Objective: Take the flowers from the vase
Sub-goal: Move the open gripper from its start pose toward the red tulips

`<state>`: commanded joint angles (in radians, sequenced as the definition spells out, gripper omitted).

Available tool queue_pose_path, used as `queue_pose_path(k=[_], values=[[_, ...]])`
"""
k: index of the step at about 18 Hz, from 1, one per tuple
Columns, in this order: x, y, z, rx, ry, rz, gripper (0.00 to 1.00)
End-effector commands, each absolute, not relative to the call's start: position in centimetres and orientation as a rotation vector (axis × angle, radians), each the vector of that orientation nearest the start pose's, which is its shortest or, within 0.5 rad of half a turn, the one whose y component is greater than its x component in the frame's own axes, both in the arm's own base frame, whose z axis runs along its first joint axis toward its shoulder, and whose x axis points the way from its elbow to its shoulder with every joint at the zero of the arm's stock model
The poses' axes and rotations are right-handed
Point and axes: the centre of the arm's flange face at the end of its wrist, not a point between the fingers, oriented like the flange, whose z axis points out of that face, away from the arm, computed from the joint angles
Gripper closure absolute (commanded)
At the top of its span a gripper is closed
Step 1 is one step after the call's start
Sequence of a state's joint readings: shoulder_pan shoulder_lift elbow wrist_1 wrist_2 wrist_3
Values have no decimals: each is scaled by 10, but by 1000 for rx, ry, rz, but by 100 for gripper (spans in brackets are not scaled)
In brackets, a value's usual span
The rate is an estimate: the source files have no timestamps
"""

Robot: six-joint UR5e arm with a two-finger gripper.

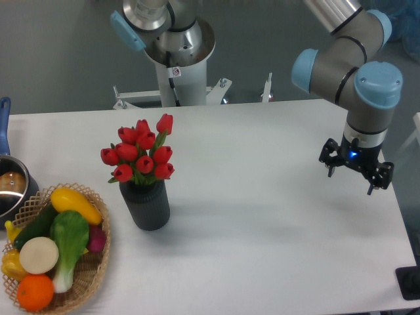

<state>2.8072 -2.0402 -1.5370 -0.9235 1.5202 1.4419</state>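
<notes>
At the far left I see a metal pot [9, 187] with a blue handle and, just below it, a woven wicker basket [92, 269] full of smooth vegetables and fruit. Near it to the right the flowers [140, 156], red tulip buds with green leaves, stand upright in the vase [146, 205], a short dark ribbed cylinder on the white table [262, 223]. Well apart at the right my arm bends down so the claw [355, 172] points at the table, released and holding nothing, with bare table between it and the flowers.
</notes>
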Motion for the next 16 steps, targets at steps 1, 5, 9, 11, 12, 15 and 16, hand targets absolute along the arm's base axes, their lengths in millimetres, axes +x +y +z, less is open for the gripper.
queue_pose_path(k=[1,5,9,11,12,15,16], values=[[-579,355,298,-3013,337,291,0],[-577,358,296,-3010,344,295,0],[-569,369,295,-3009,374,295,0],[-563,367,286,-3017,385,273,0],[-561,367,281,-3018,378,277,0],[-553,364,272,-3013,387,296,0],[-550,362,269,-3017,392,286,0]])
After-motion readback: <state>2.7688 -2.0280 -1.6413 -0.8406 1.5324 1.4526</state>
